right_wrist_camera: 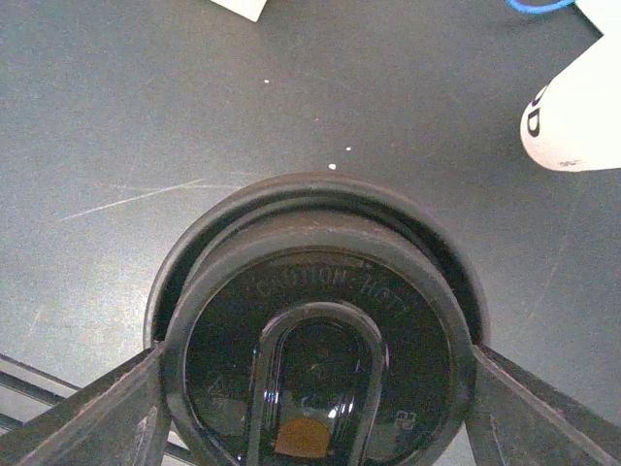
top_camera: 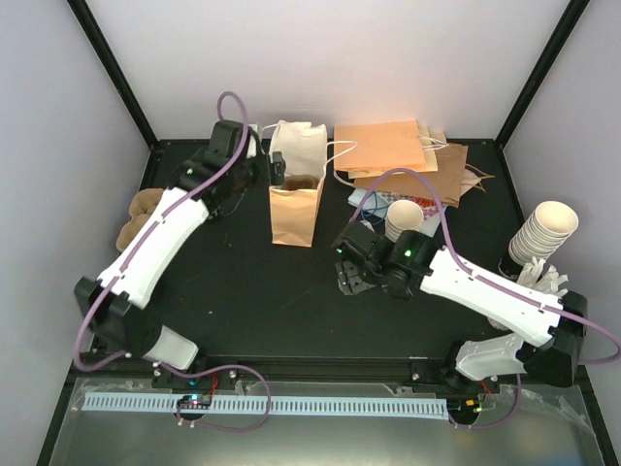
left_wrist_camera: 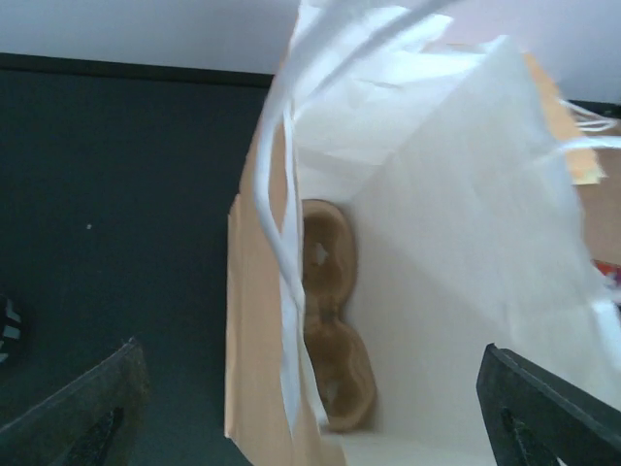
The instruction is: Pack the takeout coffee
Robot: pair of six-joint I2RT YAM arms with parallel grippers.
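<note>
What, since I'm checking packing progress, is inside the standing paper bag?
A brown pulp cup carrier stands against one wall of the bag; the lidded cup is outside. The bag's own paper hides part of the inside.

The takeout coffee shows only its black lid in the right wrist view, lower rim cut off by the frame, cup hidden beneath. A white cup is clipped at the right edge. In the left wrist view, a blurred bag handle screens part of the pulp carrier.
</note>
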